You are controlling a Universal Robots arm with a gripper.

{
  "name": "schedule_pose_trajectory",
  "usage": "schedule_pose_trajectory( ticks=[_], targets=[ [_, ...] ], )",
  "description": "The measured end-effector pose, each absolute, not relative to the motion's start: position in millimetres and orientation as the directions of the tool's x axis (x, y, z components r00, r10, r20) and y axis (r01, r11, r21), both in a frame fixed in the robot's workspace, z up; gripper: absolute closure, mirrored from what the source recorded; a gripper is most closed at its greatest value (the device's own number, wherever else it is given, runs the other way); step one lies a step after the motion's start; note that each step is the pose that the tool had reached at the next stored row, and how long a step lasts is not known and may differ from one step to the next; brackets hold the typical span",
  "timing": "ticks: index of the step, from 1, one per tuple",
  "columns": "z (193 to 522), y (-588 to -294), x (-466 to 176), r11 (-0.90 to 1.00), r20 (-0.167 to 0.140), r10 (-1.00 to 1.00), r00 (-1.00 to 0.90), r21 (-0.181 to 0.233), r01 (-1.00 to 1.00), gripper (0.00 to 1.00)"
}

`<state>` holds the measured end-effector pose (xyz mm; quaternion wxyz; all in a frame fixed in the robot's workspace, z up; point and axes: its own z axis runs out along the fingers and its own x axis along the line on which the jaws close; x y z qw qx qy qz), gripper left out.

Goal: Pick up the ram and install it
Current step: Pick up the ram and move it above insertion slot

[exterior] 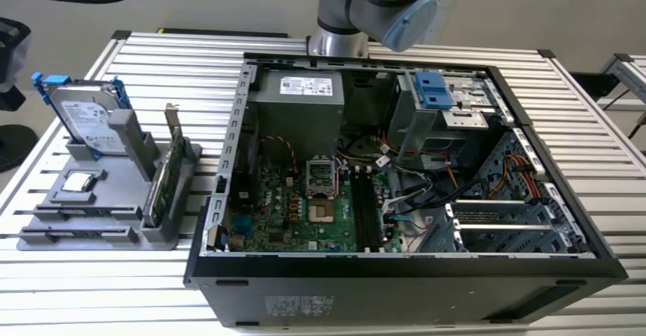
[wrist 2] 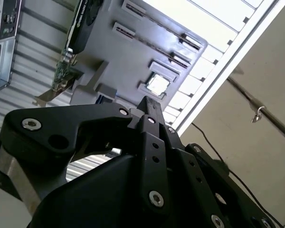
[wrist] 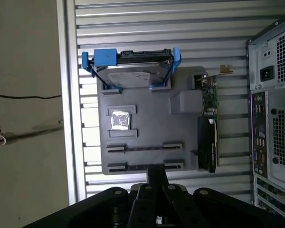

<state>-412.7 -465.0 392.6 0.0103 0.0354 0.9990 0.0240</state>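
Fingertips pressed together on nothing, my gripper (wrist: 156,171) hangs apart from the grey holder tray (wrist: 147,118) in both wrist views. The ram (wrist: 145,147) looks to stand on edge in one of that tray's long slots, a thin dark strip. The hard drive (wrist: 133,73) and expansion card (wrist: 210,102) share the tray, which sits at the exterior view's lower left, just beside the open computer case (exterior: 404,275).

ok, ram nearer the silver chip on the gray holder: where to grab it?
Take the ram mid-length along its exposed top edge, squeezing across the flat faces, coming down from above. It looks seated on its long edge in a slot of the gray holder, with blocks at both ends, so only that thin strip seems free.
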Motion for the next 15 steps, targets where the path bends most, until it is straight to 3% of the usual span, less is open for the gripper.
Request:
schedule_pose_trajectory(
  ticks=[15],
  targets=[
    [391.5, -474.8, -413.9, 0.996, -0.019, 0.071, -0.997, 0.049, 0.07, 1.0]
  ],
)
